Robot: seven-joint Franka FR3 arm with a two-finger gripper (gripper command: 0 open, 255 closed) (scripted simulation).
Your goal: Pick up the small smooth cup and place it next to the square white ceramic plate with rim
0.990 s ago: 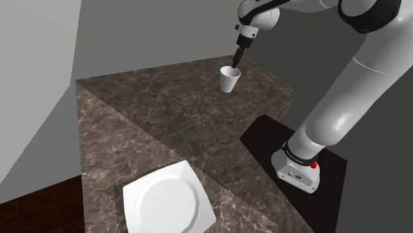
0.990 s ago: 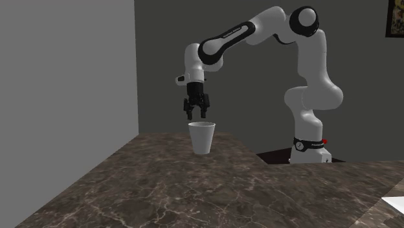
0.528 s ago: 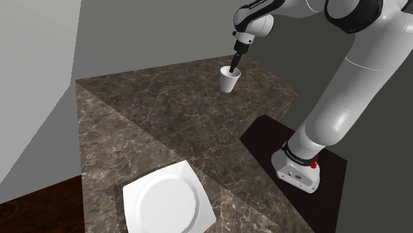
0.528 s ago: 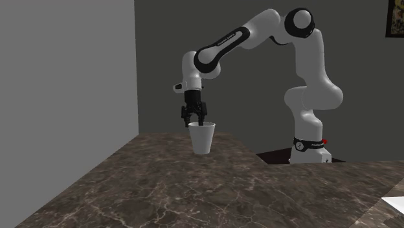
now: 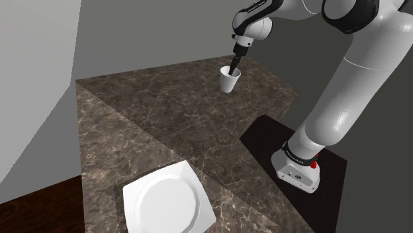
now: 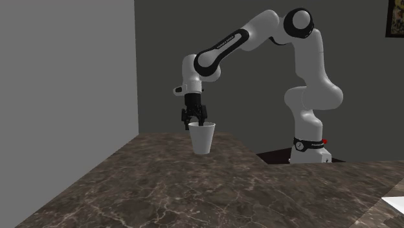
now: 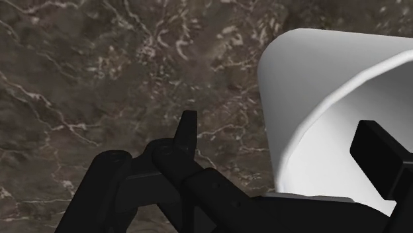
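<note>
A small white cup (image 5: 229, 81) stands upright on the dark marble counter (image 5: 145, 126), near its far end. My black gripper (image 5: 231, 67) is open and points down at the cup's rim. In the wrist view one finger (image 7: 188, 129) is outside the cup (image 7: 311, 79) and the other finger (image 7: 377, 149) is inside it, with the wall between them untouched. From the second exterior view the gripper (image 6: 193, 123) straddles the rim on that view's left side of the cup (image 6: 202, 138). The square white plate (image 5: 167, 202) lies at the counter's near end, far from the cup.
The arm's base (image 5: 296, 169) stands on a dark box beside the counter at the shoulder view's lower right. Grey walls close in behind the cup and along the counter's left side. A corner of the plate (image 6: 396, 201) shows at the second exterior view's right edge.
The gripper has come down from just above the cup to its rim, shifting slightly to the second exterior view's left. The fingers stayed open and the cup has not moved.
</note>
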